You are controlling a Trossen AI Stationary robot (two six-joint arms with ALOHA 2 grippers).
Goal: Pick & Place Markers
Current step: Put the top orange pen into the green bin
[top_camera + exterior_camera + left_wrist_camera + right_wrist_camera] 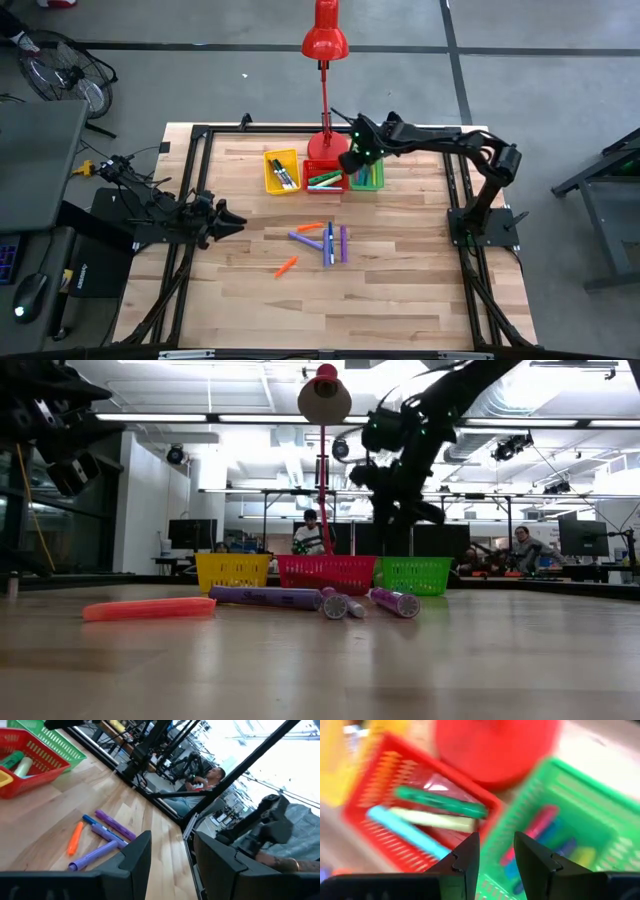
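**Wood, mesh plastic and matt black**

The table [400, 300] is pale planked wood with a faint sheen. The red bin [380, 775], green bin [600, 805] and yellow bin [281, 172] look like perforated plastic. The markers [325, 240] seem smooth plastic. The lamp [325, 40] at 12 o'clock is glossy red.

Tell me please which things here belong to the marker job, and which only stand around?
Job:
loose markers on the table
markers in the yellow bin, red bin, green bin
right pincer, open above the bins

Not job:
red lamp
left pincer, waiting, open
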